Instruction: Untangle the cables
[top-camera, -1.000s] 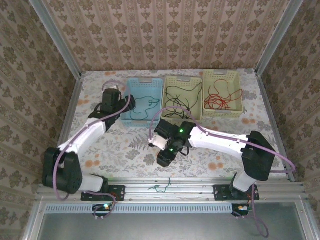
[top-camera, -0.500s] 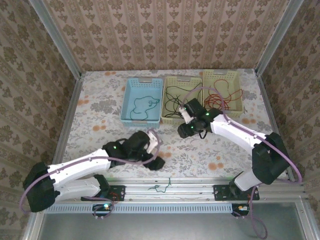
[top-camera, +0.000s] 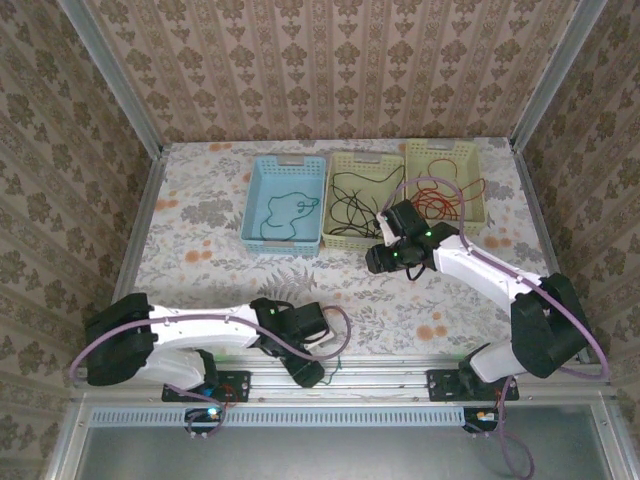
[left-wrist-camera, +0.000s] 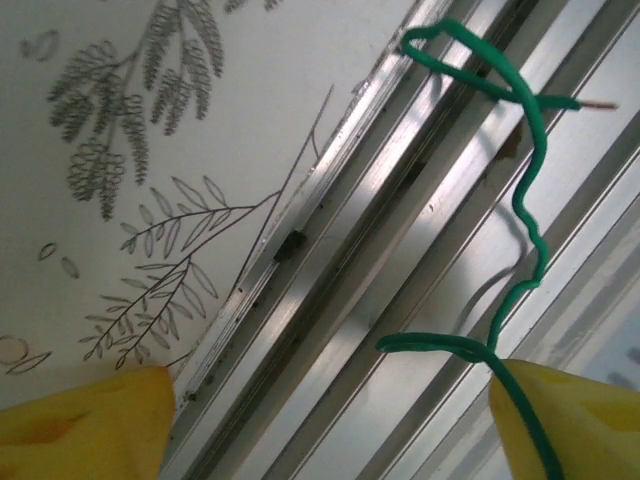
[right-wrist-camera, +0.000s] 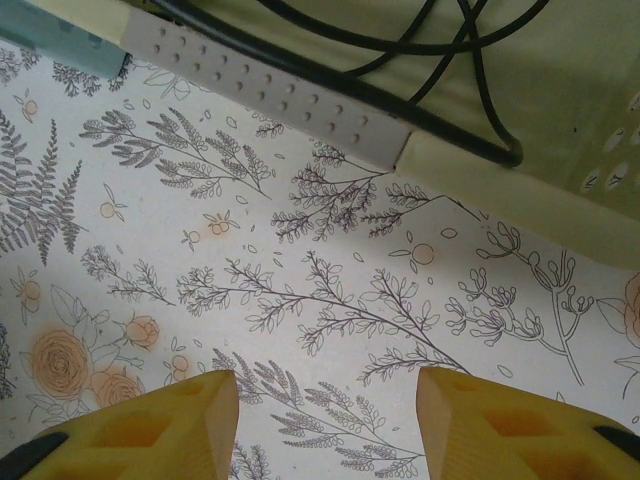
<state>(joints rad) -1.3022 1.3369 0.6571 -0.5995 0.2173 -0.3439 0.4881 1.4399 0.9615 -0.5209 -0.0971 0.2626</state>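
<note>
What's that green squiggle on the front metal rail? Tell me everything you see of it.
The green wire is thin, plastic-coated and kinked into loops, with a bare tip at one end. It lies on the aluminium rail, its lower stretch crossing one yellow pad of the left gripper's open jaws.

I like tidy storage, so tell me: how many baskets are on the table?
3, in a row along the far edge of the table: the blue basket at left, the middle basket and the right basket, both pale yellow. None appears hidden.
</note>
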